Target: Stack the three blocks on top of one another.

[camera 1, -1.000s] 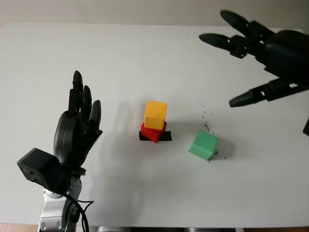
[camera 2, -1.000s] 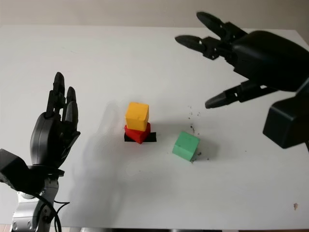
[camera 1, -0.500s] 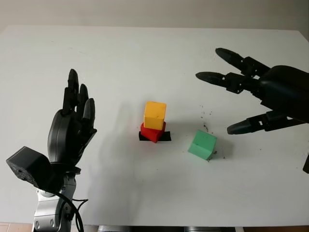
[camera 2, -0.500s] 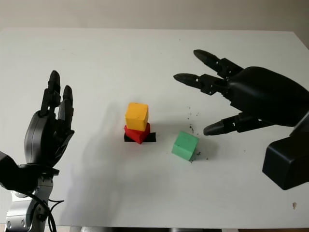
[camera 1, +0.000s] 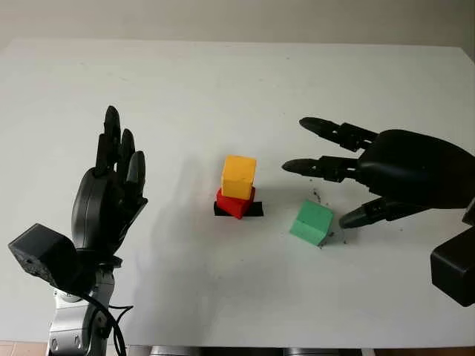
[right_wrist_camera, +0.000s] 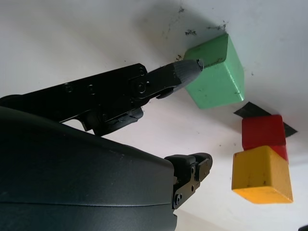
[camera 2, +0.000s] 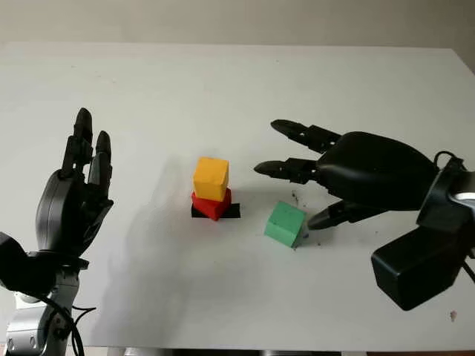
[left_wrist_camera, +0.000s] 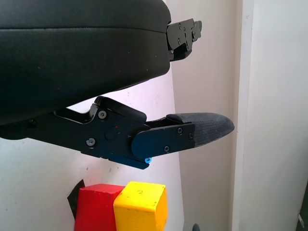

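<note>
yellow block (camera 1: 239, 176), red block (camera 1: 237, 203), green block (camera 1: 312, 222), white table (camera 1: 223, 89), black tape (camera 1: 256, 211)

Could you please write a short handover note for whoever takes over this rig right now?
Right hand: open, holding nothing, just beside the green block on its right, not gripping it.
Left hand: open, raised over the table's left side, idle.
Blocks: the yellow block sits on the red block, which stands on a black mark mid-table. The green block lies alone on the table, right of the stack.
Done: two blocks stacked.
Left: grasp the green block and set it on the yellow one.
</note>
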You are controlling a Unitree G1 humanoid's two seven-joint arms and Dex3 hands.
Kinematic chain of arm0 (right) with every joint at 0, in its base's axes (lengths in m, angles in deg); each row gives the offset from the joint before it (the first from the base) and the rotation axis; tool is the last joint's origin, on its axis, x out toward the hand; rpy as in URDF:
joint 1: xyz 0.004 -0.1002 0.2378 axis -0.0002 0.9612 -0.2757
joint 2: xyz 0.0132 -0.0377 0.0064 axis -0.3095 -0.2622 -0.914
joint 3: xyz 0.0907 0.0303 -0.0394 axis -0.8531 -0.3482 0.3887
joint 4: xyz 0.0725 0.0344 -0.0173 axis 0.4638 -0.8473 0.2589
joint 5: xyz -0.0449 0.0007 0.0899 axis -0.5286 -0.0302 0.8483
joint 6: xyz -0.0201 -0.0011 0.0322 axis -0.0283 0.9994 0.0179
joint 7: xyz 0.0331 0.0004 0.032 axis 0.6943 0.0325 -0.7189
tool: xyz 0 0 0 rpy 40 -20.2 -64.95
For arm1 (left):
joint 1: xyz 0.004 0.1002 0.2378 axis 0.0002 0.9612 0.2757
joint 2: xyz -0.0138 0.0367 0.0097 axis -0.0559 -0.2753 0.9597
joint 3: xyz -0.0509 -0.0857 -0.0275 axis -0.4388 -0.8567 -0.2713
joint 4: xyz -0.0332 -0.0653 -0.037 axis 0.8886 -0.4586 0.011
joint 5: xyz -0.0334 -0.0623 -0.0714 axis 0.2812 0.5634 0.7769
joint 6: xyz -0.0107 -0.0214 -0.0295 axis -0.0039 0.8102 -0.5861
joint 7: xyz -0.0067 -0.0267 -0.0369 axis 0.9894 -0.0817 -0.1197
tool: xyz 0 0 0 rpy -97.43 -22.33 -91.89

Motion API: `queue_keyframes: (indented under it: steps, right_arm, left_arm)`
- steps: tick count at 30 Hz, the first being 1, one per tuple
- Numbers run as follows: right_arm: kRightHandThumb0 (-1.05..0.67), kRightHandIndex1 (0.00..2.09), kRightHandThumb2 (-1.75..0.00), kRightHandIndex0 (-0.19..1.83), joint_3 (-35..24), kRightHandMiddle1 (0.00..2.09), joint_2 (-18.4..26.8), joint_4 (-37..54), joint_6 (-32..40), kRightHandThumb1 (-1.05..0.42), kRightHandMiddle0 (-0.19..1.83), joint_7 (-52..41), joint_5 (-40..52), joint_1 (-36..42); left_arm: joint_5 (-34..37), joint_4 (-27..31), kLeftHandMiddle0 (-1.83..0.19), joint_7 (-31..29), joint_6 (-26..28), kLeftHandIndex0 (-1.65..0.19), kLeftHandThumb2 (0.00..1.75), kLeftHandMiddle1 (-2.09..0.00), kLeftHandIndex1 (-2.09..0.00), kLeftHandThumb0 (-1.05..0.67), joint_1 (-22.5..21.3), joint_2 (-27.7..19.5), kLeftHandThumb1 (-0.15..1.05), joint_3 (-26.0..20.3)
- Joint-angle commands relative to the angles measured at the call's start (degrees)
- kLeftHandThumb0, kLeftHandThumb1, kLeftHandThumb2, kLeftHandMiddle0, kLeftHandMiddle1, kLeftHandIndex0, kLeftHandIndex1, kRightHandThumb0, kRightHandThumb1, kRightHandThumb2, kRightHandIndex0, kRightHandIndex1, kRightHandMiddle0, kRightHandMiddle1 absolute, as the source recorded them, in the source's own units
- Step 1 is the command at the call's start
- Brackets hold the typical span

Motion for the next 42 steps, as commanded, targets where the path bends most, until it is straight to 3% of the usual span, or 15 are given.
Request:
queue_keyframes:
  steps: [1, 27, 42]
  right_arm:
    - [-0.47, 0.06, -0.04, -0.14, 0.87, 0.11, 1.27, 0.76, -0.27, -0.95, 0.29, -0.64, -0.13, -1.11]
    - [-0.49, 0.07, -0.06, -0.05, 7.01, 0.18, -2.12, -2.45, -0.95, -0.94, 0.45, 0.34, -1.16, -4.14]
    - [-0.46, 0.08, -0.06, 0.05, 8.83, 0.37, -3.05, -7.18, -4.24, -0.95, 0.66, 2.56, -2.63, -5.56]
  left_arm:
    - [0.07, 0.46, 0.19, -0.17, -0.43, 0.19, 0.56, 0.0, 0.0, -0.66, 0.24, -0.35, 1.05, -0.33]
    - [-0.19, -0.27, 0.19, -0.38, -1.47, 0.19, 0.57, 0.0, 0.0, -0.66, 0.33, -0.08, 1.05, -0.21]
    - [-0.68, 0.76, 0.19, 0.58, -1.09, 0.19, 0.55, 0.0, 0.0, -0.67, 0.92, 0.13, 1.05, -0.08]
